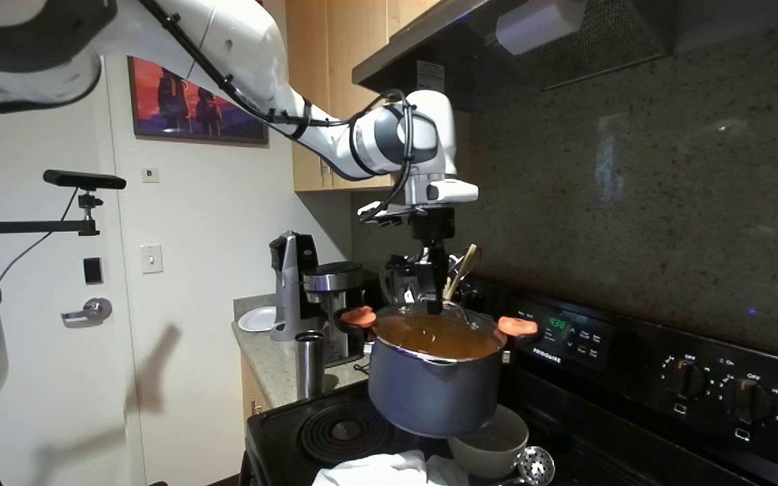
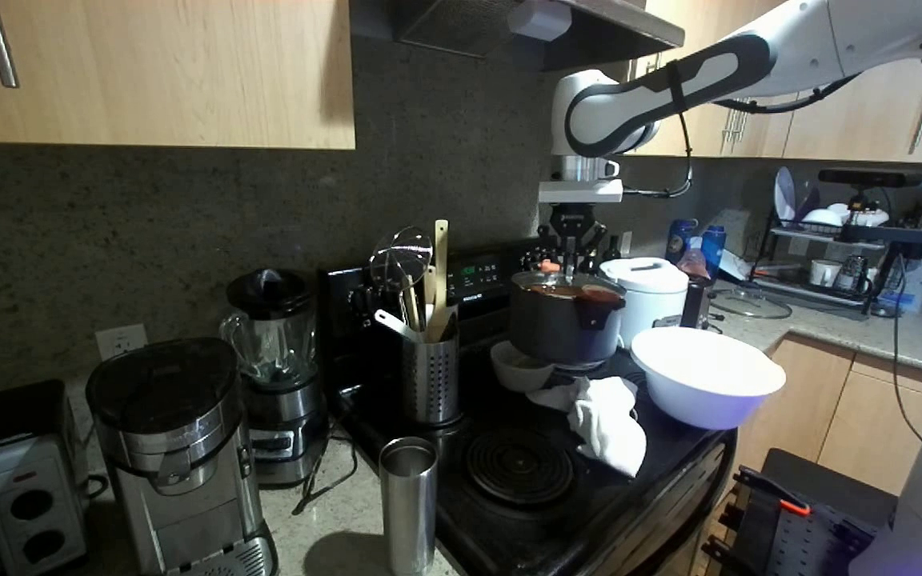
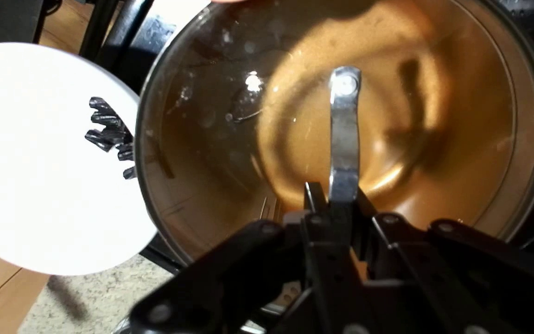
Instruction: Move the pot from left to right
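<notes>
Your jaws are clamped on the silvery metal strap handle (image 3: 345, 134) of the round glass lid (image 3: 292, 99); should the lid unseat, the round dark-grey metal pot (image 1: 433, 395), seemingly airborne, could drop.

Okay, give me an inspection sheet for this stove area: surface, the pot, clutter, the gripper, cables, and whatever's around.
Surface: black stovetop with a coil burner exposed.
Job's things: pot with glass lid on; its base seems raised off the stovetop, though contact is hard to judge.
Clutter: on or around the stovetop, a white cloth, small bowl, large white bowl, utensil holder and slotted spoon.
Gripper: closed on the lid handle, as the wrist view shows.
Cables: black cable tied along the arm; a dark cord on the counter by the blender.
Surroundings: range hood overhead, stove's green display lit, steel tumbler on the counter.
</notes>
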{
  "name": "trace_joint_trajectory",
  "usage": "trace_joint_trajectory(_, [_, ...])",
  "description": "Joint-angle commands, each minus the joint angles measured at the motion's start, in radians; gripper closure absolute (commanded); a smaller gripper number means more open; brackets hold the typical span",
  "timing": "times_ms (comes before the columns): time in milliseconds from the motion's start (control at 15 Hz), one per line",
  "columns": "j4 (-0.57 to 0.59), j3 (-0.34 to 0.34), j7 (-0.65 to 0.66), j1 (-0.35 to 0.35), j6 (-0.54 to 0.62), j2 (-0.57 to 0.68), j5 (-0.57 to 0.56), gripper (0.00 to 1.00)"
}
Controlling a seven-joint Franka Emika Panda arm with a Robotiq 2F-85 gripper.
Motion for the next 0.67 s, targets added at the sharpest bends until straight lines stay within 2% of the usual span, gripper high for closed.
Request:
trace_joint_trajectory(0, [0.161, -0.026, -0.046, -0.028, -0.065, 0.066, -0.015, 0.92])
trace_joint_trajectory(600, [0.424, -0.11, -0.237, -0.094, -0.056, 0.3, 0.003, 0.92])
